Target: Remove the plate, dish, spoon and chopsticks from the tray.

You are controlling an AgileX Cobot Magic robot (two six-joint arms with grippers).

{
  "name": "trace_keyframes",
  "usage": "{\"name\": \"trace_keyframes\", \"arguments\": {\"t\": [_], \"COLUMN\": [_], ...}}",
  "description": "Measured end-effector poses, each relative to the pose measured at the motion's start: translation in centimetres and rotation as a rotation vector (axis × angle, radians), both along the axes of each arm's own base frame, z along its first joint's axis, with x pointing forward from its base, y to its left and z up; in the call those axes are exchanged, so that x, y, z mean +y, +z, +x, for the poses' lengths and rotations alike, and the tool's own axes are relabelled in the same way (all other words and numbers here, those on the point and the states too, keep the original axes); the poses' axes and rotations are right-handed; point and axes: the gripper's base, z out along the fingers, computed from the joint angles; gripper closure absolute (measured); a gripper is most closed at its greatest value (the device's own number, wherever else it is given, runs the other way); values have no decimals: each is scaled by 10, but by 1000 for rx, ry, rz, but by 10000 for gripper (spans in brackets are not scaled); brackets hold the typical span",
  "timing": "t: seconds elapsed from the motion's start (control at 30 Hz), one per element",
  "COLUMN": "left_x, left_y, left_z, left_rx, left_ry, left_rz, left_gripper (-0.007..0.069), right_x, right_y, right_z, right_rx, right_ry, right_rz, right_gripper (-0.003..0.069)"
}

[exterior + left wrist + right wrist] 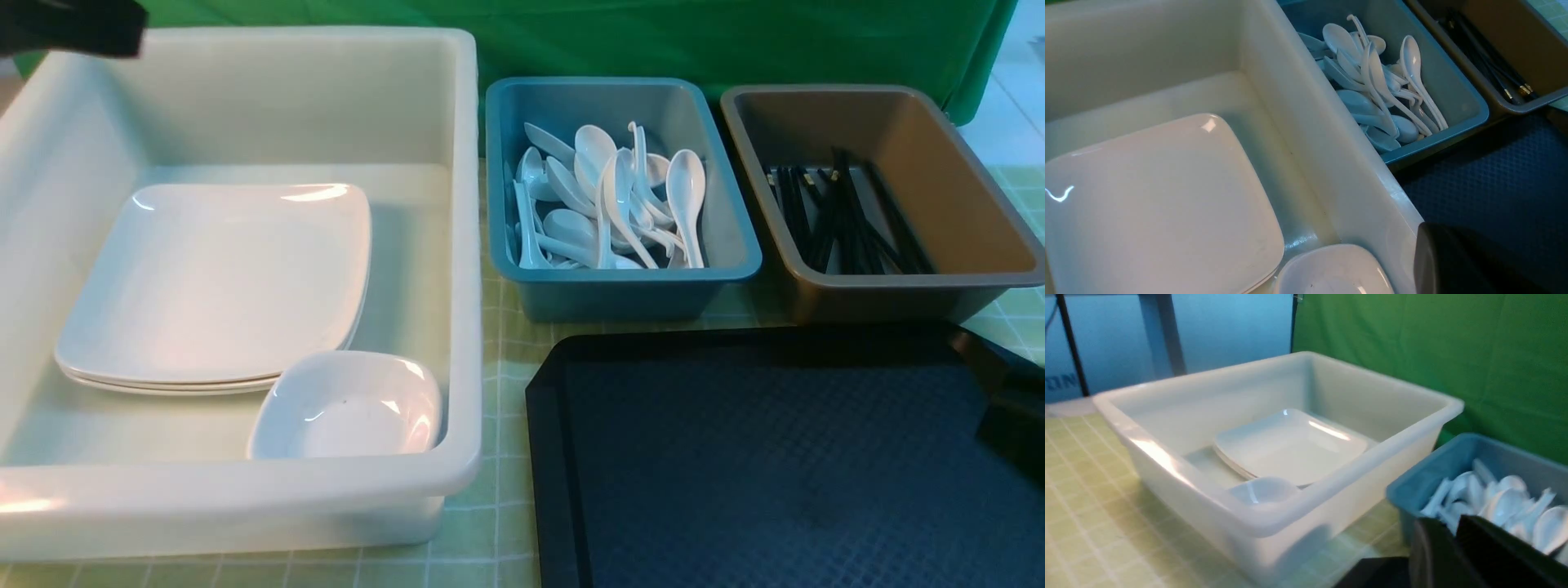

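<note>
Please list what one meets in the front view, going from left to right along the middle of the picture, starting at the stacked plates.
Stacked white plates, then the teal bin with white spoons, then the brown bin with black chopsticks.

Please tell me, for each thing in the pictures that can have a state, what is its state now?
Large plates: stacked, lying in the white tub.
Small dish: upright, in the white tub, by the plates.
White tub: open, holding plates and dish.
Spoons: piled loosely in the blue bin.
Blue bin: open.
Chopsticks: lying in the brown bin.
Brown bin: open.
Tray: flat, visible part bare.
</note>
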Motion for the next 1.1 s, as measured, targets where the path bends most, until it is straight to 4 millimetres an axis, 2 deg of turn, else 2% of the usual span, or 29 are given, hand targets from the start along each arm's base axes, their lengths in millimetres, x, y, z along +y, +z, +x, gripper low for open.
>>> {"name": "trace_keyframes", "arguments": {"t": [0.13,0.3,0.37,0.6,0.63,0.67,0.8,1.0,1.1], "left_x": [0,-2,-2,-2,-2,-2,-2,-2,0], "left_y": [11,13,12,11,11,11,10,-9,-28], "left_z": [-29,-46,-48,-47,-47,-47,-47,-41,-36], "left_rx": [-40,-9,3,18,19,22,33,100,168], "left_ry": [1,-1,-3,7,9,11,19,22,33], "left_rz": [3,-13,-15,-30,-32,-36,-48,-49,-33], "left_gripper": [635,635,635,635,635,635,635,635,635], "right_x": [-2,-13,-21,-43,-45,-49,-58,-67,-70], "right_y": [1,-11,-23,-86,-88,-103,-135,-150,-153], "right_z": [-10,-10,-9,-4,-4,-3,-1,-3,-3], "right_rx": [143,81,50,32,29,37,60,121,146], "right_ry": [58,-5,-70,-388,-406,-480,-631,-796,-841], "right_rz": [146,282,314,297,298,286,262,223,210], "right_gripper": [567,556,553,539,538,532,521,510,501]}}
